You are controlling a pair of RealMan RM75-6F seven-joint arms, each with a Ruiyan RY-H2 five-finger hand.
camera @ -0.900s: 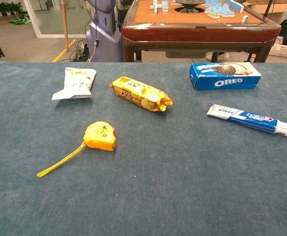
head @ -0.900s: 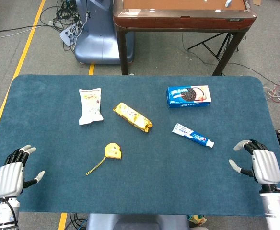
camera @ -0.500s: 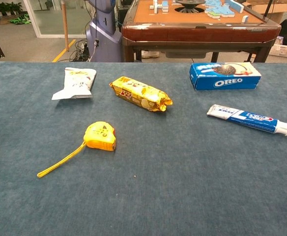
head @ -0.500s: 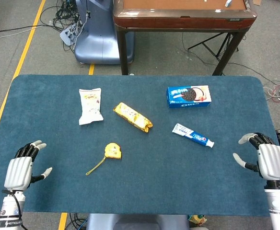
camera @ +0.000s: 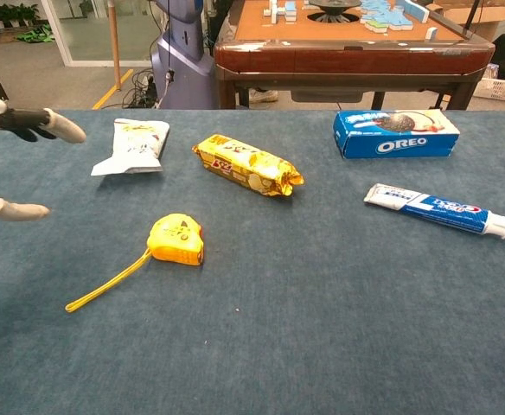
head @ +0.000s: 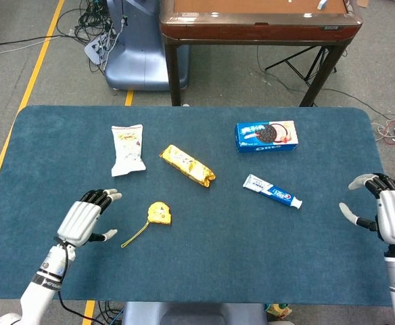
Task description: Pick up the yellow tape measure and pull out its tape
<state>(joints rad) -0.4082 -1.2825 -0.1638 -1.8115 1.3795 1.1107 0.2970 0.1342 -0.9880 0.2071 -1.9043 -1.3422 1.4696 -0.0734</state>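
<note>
Left hand [head: 84, 220] hovers over the near left part of the blue table [head: 204, 264] with its fingers spread apart, and it holds nothing. In the chest view only its fingertips [camera: 62, 130] and thumb show at the left edge. Right hand [head: 391, 211] is at the far right edge of the table, well apart from the left one, also with fingers spread and nothing inside.

Beyond the left hand, a little to its right, lies the white snack bag [head: 128, 149]. Further to the right from it lies the yellow biscuit packet [head: 187, 165], at a slant. Near the far side, closer to the right hand, is the Oreo box [head: 266, 136], and the toothpaste tube [head: 272, 191] lies between this box and the right hand.

Just to the right of the left hand lies the yellow tape measure [head: 160, 212], near but not touching the fingers. Its yellow strap [head: 135, 236] runs from the case toward the near edge and ends close to the thumb of the left hand.
</note>
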